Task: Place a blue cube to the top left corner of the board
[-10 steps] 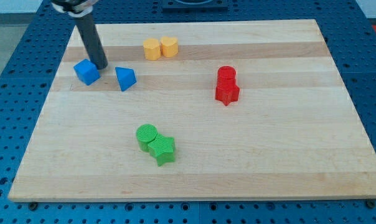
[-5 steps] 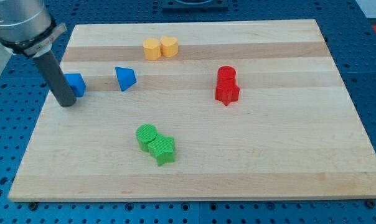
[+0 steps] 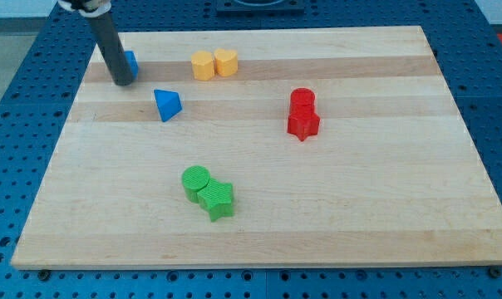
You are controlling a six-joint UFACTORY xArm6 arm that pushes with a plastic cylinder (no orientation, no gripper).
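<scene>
Camera view shows my tip (image 3: pixel 122 81), a plain rod with no jaws to open or close, touching the lower-left side of the blue cube (image 3: pixel 130 61), which sits near the board (image 3: pixel 334 224) top left corner, so I judge a short push toward the view's upper left is left

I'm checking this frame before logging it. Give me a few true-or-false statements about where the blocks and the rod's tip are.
1. The blue cube sits near the board's top left corner. True.
2. My tip is among the green blocks. False: it is beside the blue cube, at its lower left.
3. The two yellow blocks sit side by side near the view's top. True.
4. The blue triangular block touches the red blocks. False: they are well apart.
</scene>
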